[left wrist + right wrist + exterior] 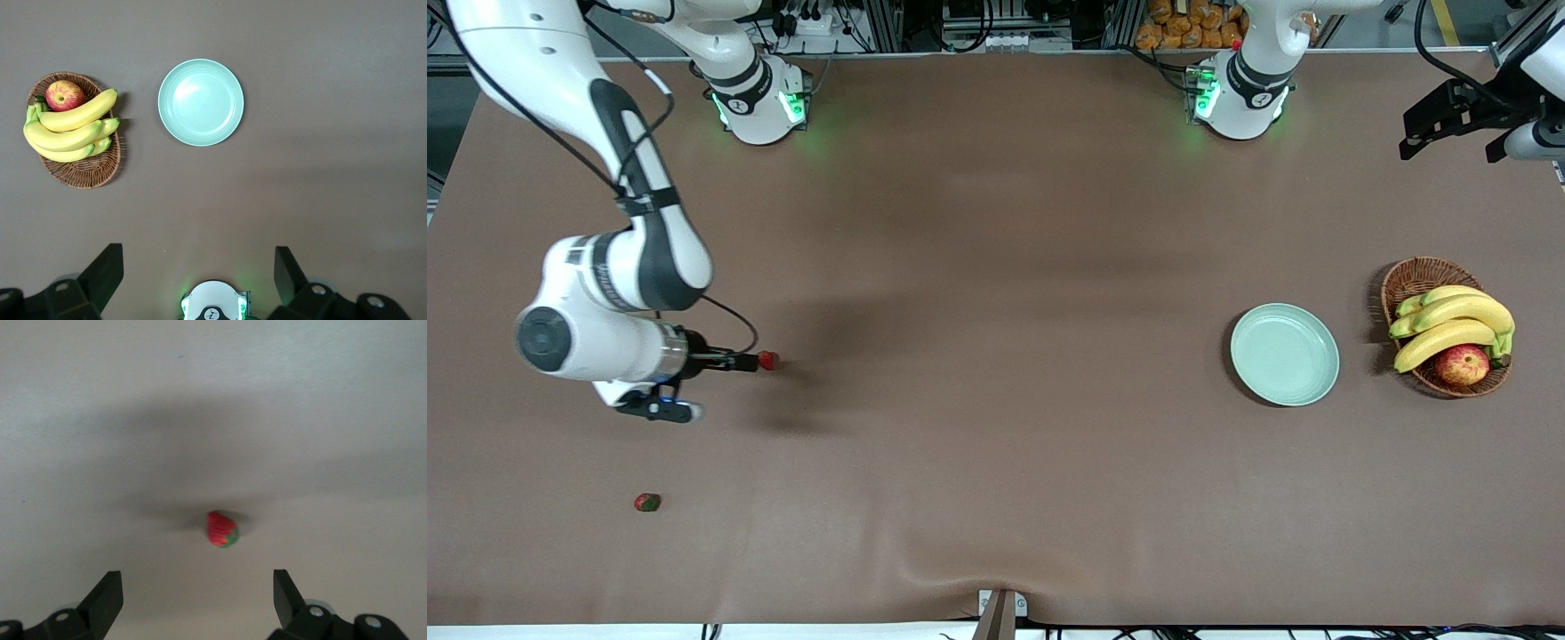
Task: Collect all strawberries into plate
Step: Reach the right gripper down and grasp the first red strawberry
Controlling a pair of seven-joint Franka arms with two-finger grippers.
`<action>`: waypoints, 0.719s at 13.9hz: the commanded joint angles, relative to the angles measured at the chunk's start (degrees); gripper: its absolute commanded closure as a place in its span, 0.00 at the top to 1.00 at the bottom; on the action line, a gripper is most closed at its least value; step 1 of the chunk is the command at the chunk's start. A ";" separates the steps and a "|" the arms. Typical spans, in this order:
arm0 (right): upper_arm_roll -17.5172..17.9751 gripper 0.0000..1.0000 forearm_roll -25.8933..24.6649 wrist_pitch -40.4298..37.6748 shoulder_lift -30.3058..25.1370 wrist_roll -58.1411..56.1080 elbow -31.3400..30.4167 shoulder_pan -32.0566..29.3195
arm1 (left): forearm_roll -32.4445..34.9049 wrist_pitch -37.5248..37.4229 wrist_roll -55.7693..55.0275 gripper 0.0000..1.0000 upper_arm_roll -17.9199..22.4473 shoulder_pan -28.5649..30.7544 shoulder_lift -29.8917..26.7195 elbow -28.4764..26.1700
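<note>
1. The right hand [749,362] hangs low over the table [996,462] at the right arm's end, its fingers [107,600] spread wide and holding nothing. One strawberry [221,529] lies on the table between the fingertip lines, just ahead of them.
2. Risk here: the berry is tiny and rounded. If the hand closes too high or off-centre, a finger may nudge it so it rolls or squirts out instead of being caught.
3. Coming down too far could press the fingertips into the soft brown cover and drag it.
4. A second strawberry [647,502] lies nearer the front camera, well apart from the hand. I see only these two berries; a third is not in view, so it could be missed.
5. The plate [1284,354] sits bare at the left arm's end, beside a basket [1414,277] of bananas [1449,324] and an apple [1462,364]. The carry is long, so a weak pinch may drop the berry on the way.
6. The left hand [1449,120] waits high over that end, fingers wide apart and holding nothing. A drop aimed poorly could land the berry in the basket.
</note>
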 commanded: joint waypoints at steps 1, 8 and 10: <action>-0.35 0.98 -0.11 2.21 0.95 0.92 -1.70 0.67 | -1.36 -0.49 -0.03 1.00 0.03 0.43 -0.40 -0.20; -0.35 0.86 -0.73 14.44 3.41 0.92 -8.66 1.19 | -1.36 -0.32 0.06 1.00 0.11 1.57 -0.40 -0.29; -0.44 0.80 -0.82 14.44 4.38 0.83 -8.74 1.11 | -1.36 -0.32 0.06 1.00 0.12 1.57 -0.31 -0.38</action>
